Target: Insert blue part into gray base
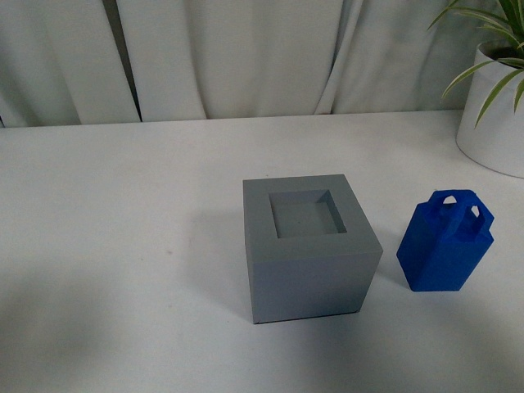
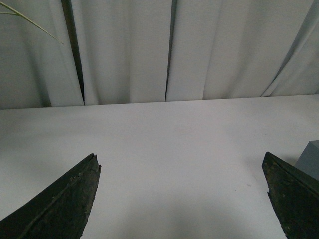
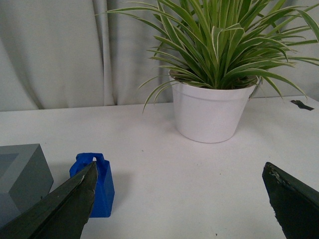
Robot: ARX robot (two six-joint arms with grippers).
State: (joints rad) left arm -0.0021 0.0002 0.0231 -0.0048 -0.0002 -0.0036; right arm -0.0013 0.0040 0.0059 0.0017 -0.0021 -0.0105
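The gray base (image 1: 309, 250) stands on the white table, its square recess empty. The blue part (image 1: 446, 244) stands upright to its right, a gap between them. Neither arm shows in the front view. My left gripper (image 2: 182, 167) is open and empty over bare table, with a corner of the gray base (image 2: 311, 160) beside one finger. My right gripper (image 3: 179, 172) is open and empty; the blue part (image 3: 101, 183) stands beyond one finger (image 3: 65, 209), partly hidden by it, with the gray base (image 3: 22, 174) further that way.
A white pot with a striped plant (image 1: 495, 123) stands at the back right of the table; it also shows in the right wrist view (image 3: 212, 112). White curtains (image 1: 246, 57) hang behind the table's far edge.
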